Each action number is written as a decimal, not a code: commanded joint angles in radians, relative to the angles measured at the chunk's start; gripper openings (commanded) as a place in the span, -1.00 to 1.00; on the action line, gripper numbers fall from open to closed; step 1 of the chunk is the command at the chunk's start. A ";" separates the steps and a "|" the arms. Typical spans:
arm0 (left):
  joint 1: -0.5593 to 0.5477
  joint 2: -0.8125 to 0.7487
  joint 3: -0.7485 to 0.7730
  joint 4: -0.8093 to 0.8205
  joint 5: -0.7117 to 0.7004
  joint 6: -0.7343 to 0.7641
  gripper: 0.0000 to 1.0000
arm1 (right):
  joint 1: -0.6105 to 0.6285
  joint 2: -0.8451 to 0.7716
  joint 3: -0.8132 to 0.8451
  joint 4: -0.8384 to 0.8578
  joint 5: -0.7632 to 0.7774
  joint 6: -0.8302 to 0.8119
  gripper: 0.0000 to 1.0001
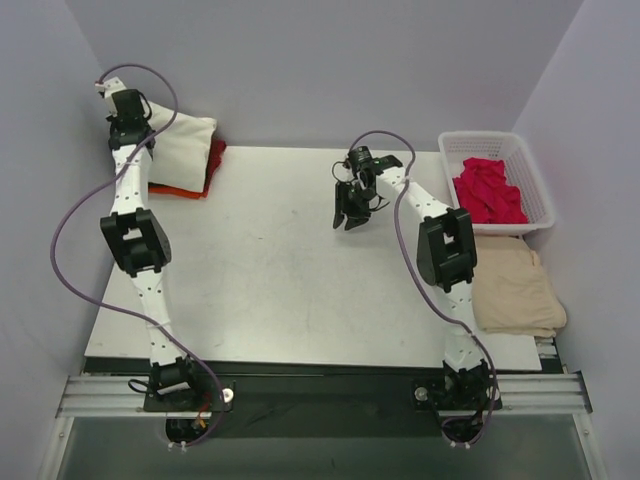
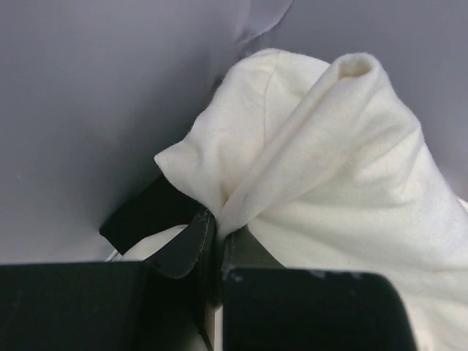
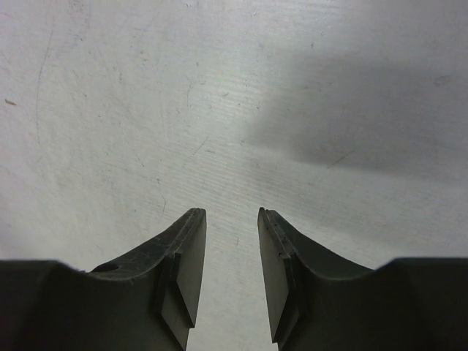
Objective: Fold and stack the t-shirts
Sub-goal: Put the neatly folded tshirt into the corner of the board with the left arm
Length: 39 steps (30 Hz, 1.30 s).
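A folded cream-white t-shirt (image 1: 185, 143) lies at the table's far left corner on top of an orange-red one (image 1: 180, 190) and a crimson one (image 1: 217, 155). My left gripper (image 1: 140, 138) is at that pile's left end, shut on a pinched fold of the cream-white t-shirt (image 2: 329, 146); the cloth bunches up from between the left gripper's (image 2: 218, 223) tips. A black shape (image 2: 142, 216) shows beside it; I cannot tell what it is. My right gripper (image 1: 346, 220) hangs open over the bare table's (image 3: 219, 110) middle, and nothing is between the fingers of the right gripper (image 3: 232, 213).
A white lattice basket (image 1: 530, 170) at the back right holds a crumpled crimson t-shirt (image 1: 488, 190). A tan cloth (image 1: 515, 290) lies in front of the basket at the table's right edge. Grey walls close in behind and on both sides.
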 commanded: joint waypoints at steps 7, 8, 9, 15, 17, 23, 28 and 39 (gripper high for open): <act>0.098 0.063 0.033 0.165 0.231 -0.059 -0.79 | 0.019 0.059 0.127 -0.092 0.005 -0.001 -0.28; 0.098 0.068 0.020 0.167 0.240 -0.054 -0.53 | 0.022 0.064 0.132 -0.094 0.001 0.001 -0.28; 0.099 0.071 0.011 0.170 0.246 -0.053 0.01 | 0.022 0.067 0.135 -0.098 -0.002 -0.001 -0.28; 0.101 0.091 -0.004 0.162 0.233 -0.059 0.95 | 0.029 0.079 0.138 -0.111 -0.011 -0.002 -0.28; 0.101 0.079 -0.011 0.170 0.229 -0.060 0.95 | 0.031 0.079 0.135 -0.111 -0.006 -0.001 -0.28; 0.089 -0.007 -0.038 0.159 0.225 -0.042 0.95 | 0.034 0.056 0.156 -0.109 0.049 -0.007 -0.28; 0.061 -0.128 -0.142 0.152 0.239 -0.025 0.95 | 0.034 0.026 0.192 -0.108 0.089 -0.025 -0.27; -0.114 -0.414 -0.388 0.024 0.326 0.033 0.95 | -0.018 -0.151 0.092 -0.083 0.241 -0.019 -0.27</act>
